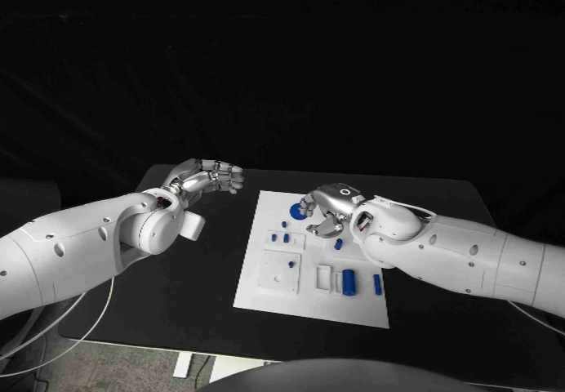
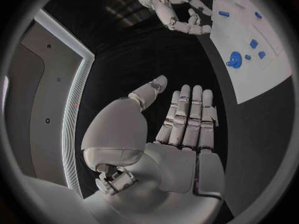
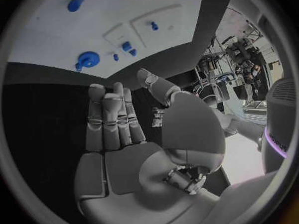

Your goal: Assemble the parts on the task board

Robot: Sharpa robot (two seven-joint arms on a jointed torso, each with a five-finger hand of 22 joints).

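Blue parts (image 1: 348,280) on the board (image 1: 265,294) look small, light, stiff, likely slippery; pinch them at their sides. Both hands, left (image 1: 207,177) and right (image 1: 326,206), hold nothing, fingers released.

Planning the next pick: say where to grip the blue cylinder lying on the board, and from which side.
Pinch the blue cylinder across its middle, fingers on its long sides, coming from above, probably: it lies flat on the task board.

Task board (image 1: 265,290) at tabletop (image 1: 176,302) centre; parts (image 1: 349,281) along its right edge, round part (image 1: 295,211) at far edge.
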